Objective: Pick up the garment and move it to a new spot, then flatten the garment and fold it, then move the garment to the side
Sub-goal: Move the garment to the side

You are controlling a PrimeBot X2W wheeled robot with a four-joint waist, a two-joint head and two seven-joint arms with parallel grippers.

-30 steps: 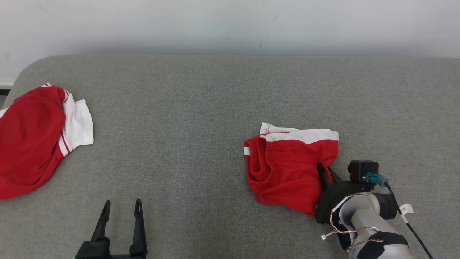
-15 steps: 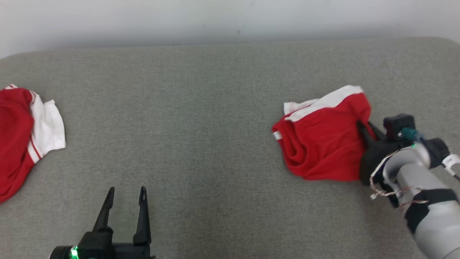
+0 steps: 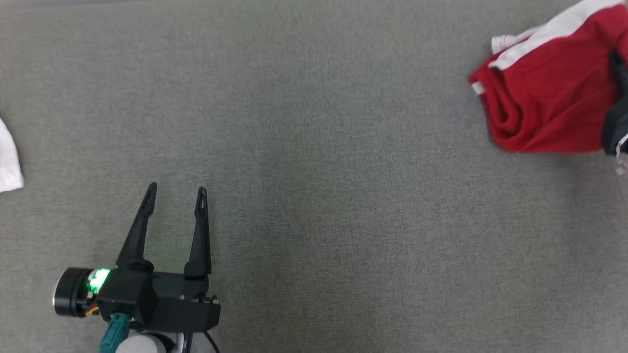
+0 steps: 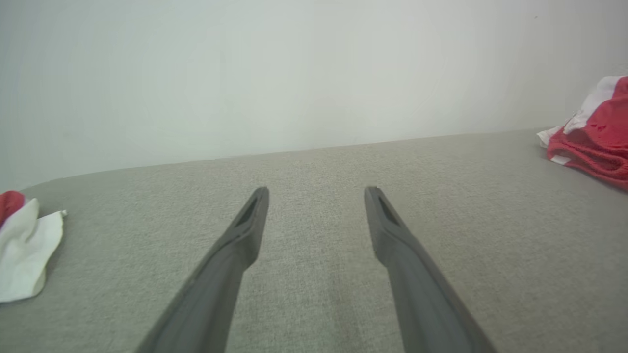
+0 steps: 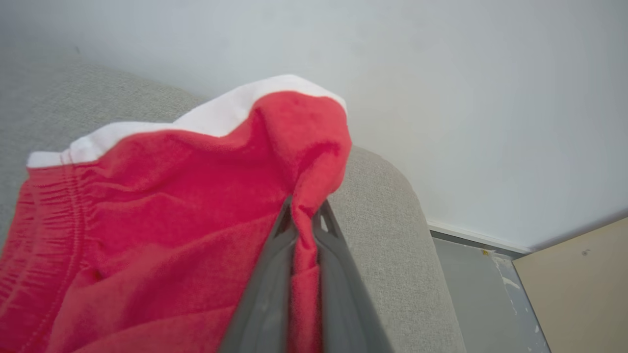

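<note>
We are pinching only a thin fold of the garment (image 5: 162, 196) in our right gripper (image 5: 305, 210), left gripper (image 3: 175, 193) gaping empty, risking a slip as fabric drags.

garment (image 3: 544, 93): red knit cloth with a white band along one edge and a gathered elastic hem, crumpled and bunched, not flat. it lay at the far right of the grey upholstered surface (image 3: 314, 147), near that surface's rounded corner. one red fold stood up, pinched between the closed jaws of the right gripper (image 5: 304, 208). the remainder sagged onto the surface.
</note>
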